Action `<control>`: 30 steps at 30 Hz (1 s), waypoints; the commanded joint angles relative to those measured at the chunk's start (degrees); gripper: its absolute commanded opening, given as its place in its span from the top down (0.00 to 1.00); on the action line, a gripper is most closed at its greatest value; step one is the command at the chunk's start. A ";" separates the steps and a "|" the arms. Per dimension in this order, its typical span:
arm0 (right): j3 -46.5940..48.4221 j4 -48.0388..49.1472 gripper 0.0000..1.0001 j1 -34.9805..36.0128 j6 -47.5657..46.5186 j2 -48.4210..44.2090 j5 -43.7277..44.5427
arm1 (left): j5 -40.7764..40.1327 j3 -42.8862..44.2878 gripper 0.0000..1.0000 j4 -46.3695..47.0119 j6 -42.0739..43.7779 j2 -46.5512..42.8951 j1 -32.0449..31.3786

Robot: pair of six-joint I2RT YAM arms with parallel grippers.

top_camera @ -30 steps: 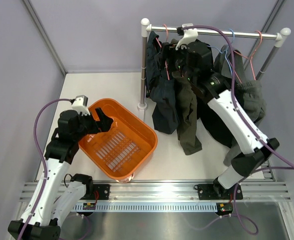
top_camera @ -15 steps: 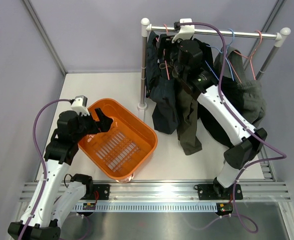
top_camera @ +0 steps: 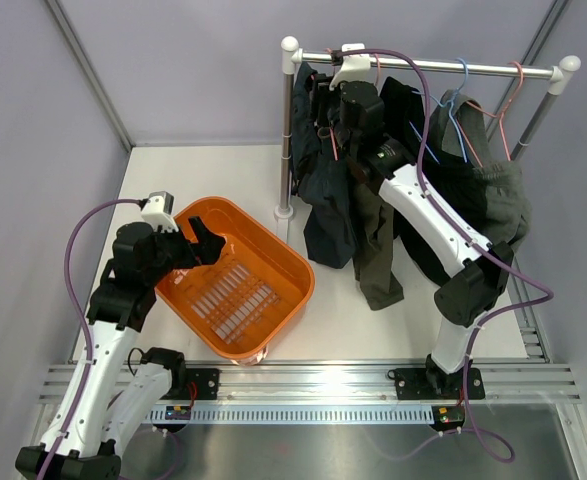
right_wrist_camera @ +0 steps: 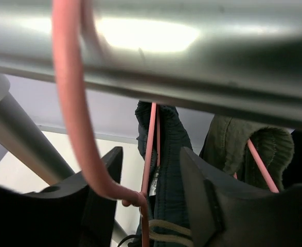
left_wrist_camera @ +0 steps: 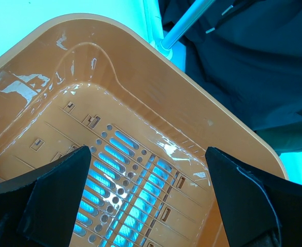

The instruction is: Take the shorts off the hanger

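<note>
Several pairs of shorts hang on hangers from the rack rail [top_camera: 443, 66]: navy shorts [top_camera: 325, 195], dark olive shorts [top_camera: 375, 245] and black and grey shorts [top_camera: 478, 195]. My right gripper [top_camera: 328, 110] is up just under the rail, half open and closing. In the right wrist view its jaws [right_wrist_camera: 151, 154] stand on either side of a pink hanger [right_wrist_camera: 71, 108], with the navy shorts [right_wrist_camera: 169, 170] behind and the olive shorts [right_wrist_camera: 233, 146] to the right. My left gripper [top_camera: 205, 245] is open and empty over the orange basket [top_camera: 283, 255]; its fingers [left_wrist_camera: 58, 195] frame the basket floor.
The rack's left post [top_camera: 288, 130] stands just behind the basket, and shows with its foot in the left wrist view [left_wrist_camera: 184, 28]. Blue and pink hangers [top_camera: 463, 90] hang further right on the rail. Grey walls enclose the table on the left and behind.
My right gripper has moved left along the rail, from the olive shorts to the pink hanger holding the navy shorts. The left arm has not moved.
</note>
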 commanded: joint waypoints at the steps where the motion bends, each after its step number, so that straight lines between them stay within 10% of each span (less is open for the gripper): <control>1: 2.10 2.61 0.47 0.52 -0.48 -0.67 2.78 | 1.82 -0.16 0.01 1.79 0.27 -0.55 0.20; 12: 2.62 1.12 1.00 0.52 -1.53 -1.11 3.83 | 1.91 -0.25 0.01 1.96 0.19 -0.72 0.20; 30: -0.01 -8.35 1.00 0.52 0.04 -16.57 -5.56 | 6.39 3.44 0.01 3.72 0.80 2.79 0.20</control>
